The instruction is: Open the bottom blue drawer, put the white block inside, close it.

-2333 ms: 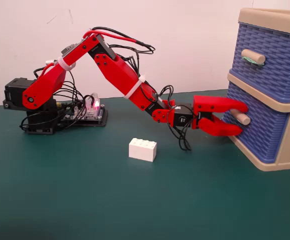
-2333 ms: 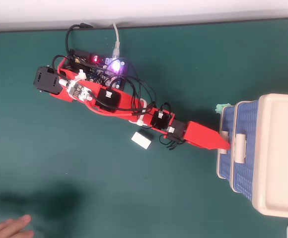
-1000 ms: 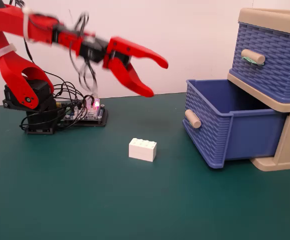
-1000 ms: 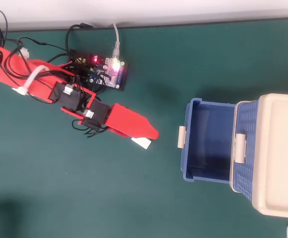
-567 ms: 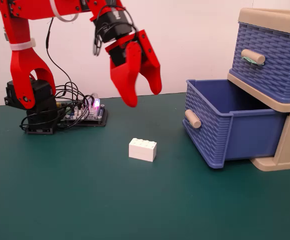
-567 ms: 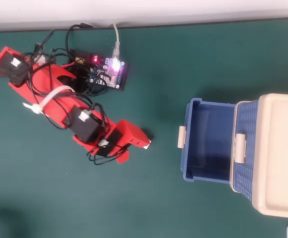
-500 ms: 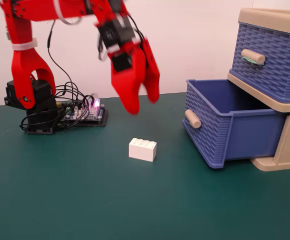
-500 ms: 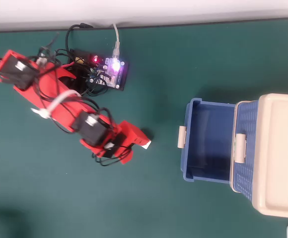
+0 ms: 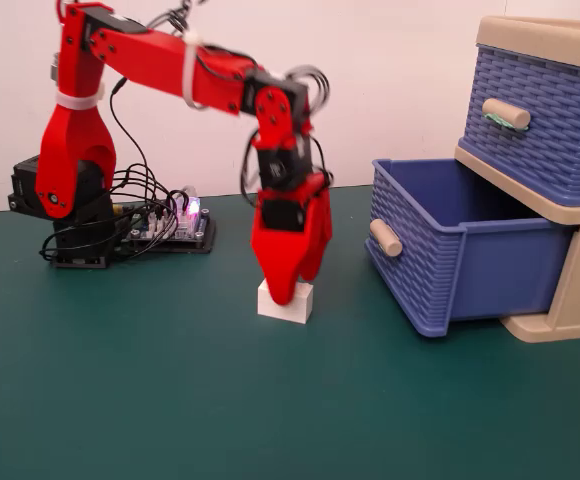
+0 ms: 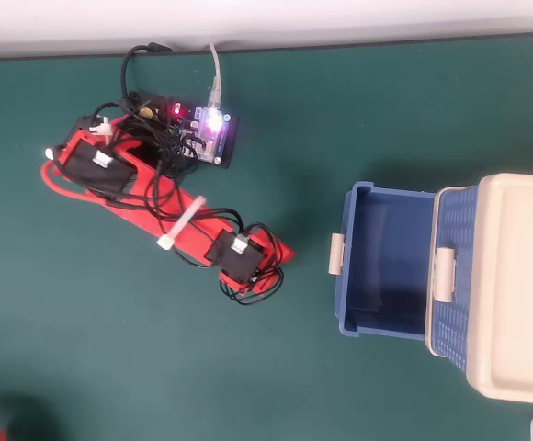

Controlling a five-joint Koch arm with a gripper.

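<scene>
- Fingers [image 9: 282, 270] of the red gripper [image 9: 286, 296] came down over the white block [image 9: 285, 303], hiding its top; whether they clasped it could not be told.
- Overhead, the arm covered the block entirely.
- At three o'clock, the bottom blue drawer [image 9: 440, 250], woven-textured plastic, stood pulled out of the beige cabinet [image 9: 570, 300].

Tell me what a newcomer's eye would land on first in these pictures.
The bright red arm stands out against the green table, reaching down from the left of the fixed view with its end effector on the white block. To the right, the bottom blue drawer is pulled open and looks empty from overhead, under the shut upper drawer.
</scene>
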